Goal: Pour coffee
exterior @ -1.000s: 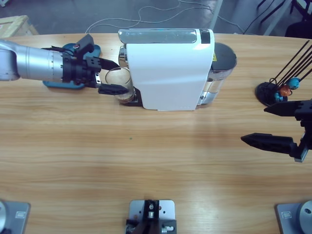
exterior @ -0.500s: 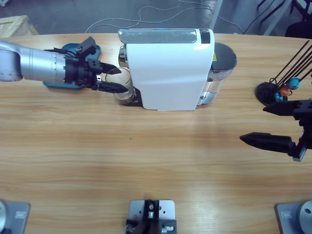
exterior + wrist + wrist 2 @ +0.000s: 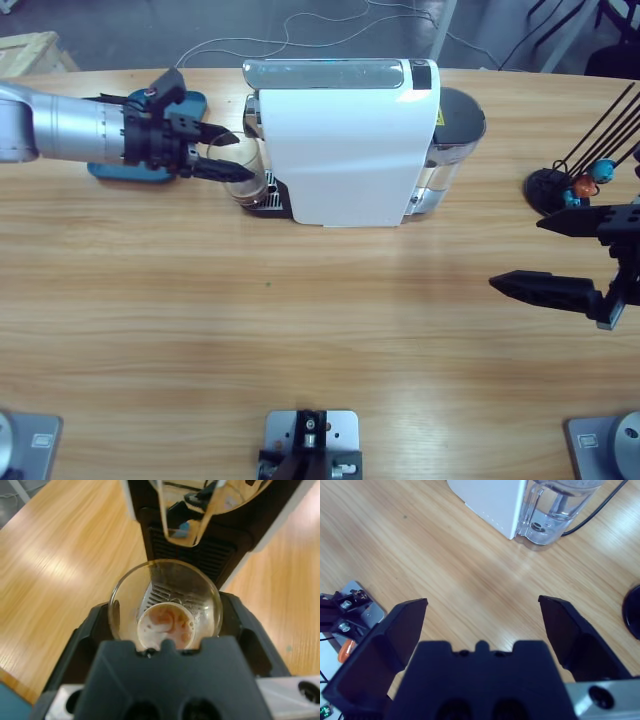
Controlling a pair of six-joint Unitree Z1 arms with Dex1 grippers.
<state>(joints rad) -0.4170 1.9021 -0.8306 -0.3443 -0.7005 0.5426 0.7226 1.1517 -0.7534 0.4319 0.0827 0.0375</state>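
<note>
The left claw (image 3: pixel 165 645) is gripping the cup (image 3: pixel 165 607) of coffee (image 3: pixel 165 625) at the machine (image 3: pixel 345 145), needing level withdrawal; the right claw (image 3: pixel 575 255) is gaping idle.

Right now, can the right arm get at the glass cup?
Probably not. The left gripper is shut on the glass cup, and the white coffee machine stands between the cup and the open right gripper.

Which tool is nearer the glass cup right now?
Left. The left tool is closed around the glass cup at the coffee machine; the right tool hangs open far across the table.
</note>
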